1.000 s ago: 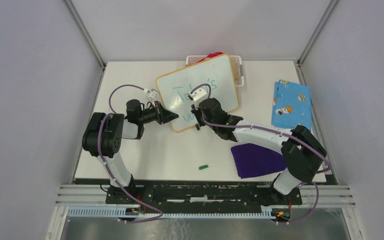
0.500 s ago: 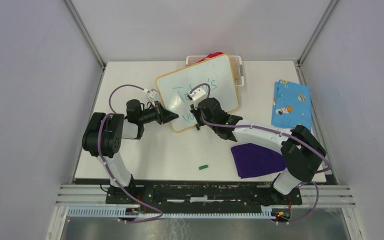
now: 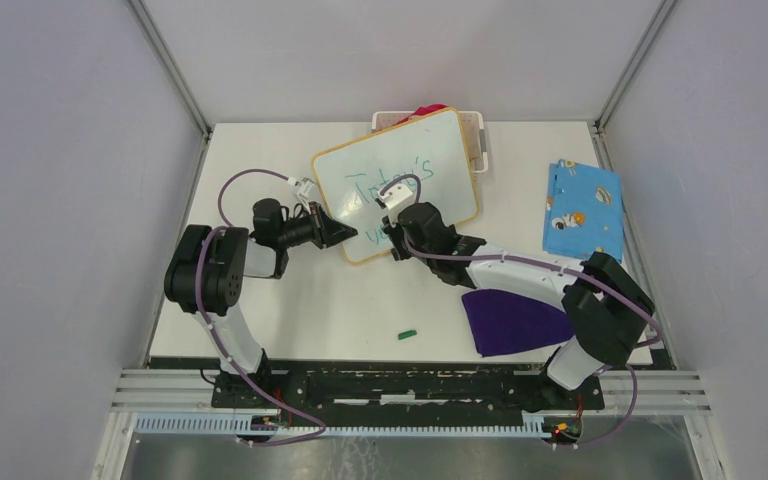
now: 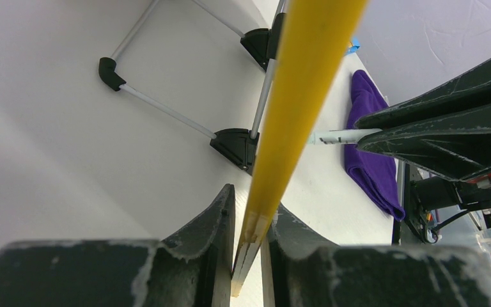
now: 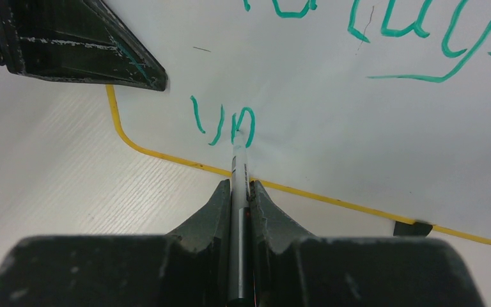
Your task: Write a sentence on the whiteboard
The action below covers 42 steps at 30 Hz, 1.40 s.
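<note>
The whiteboard (image 3: pixel 442 143) stands propped at the back centre, its lower left edge toward me. My left gripper (image 3: pixel 344 234) is shut on its yellow frame (image 4: pixel 294 96), which runs between the fingers (image 4: pixel 222 220). My right gripper (image 5: pixel 238 192) is shut on a grey marker (image 5: pixel 237 173) whose tip touches the board (image 5: pixel 371 147) at the lower line. The sentence (image 3: pixel 422 166) is green handwriting in two lines. The lower line (image 5: pixel 220 121) holds a few letters near the bottom left corner. In the top view my right gripper (image 3: pixel 393 238) covers only the right end of that line.
A green marker cap (image 3: pixel 407 333) lies on the table near the front. A purple cloth (image 3: pixel 515 320) lies under my right arm, and a blue patterned cloth (image 3: pixel 583 208) at the right. A white basket (image 3: pixel 477 135) stands behind the board.
My right gripper has shifted slightly with the marker on the lower line. The left arm and the board have not moved.
</note>
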Each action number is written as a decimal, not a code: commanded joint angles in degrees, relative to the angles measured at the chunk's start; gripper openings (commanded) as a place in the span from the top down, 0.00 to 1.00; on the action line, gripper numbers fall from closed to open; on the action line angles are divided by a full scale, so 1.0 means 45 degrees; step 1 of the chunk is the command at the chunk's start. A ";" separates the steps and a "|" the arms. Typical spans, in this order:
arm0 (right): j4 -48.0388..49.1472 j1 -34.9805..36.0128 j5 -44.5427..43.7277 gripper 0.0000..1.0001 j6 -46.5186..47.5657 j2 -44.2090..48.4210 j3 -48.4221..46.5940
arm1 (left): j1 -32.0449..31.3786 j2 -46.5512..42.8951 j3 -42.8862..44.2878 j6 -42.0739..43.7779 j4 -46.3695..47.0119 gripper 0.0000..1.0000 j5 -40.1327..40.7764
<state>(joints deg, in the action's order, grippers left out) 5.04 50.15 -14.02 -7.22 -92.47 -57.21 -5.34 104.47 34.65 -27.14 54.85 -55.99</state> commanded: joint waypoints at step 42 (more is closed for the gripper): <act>0.0577 -0.0617 -0.0030 1.00 -0.0208 0.0316 -0.0012 | -0.0149 0.0259 0.0224 0.0663 -0.0796 0.75 0.0960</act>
<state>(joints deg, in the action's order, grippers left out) 5.39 47.35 -13.96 -7.44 -91.20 -57.98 -5.39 104.47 34.79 -27.14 54.48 -56.01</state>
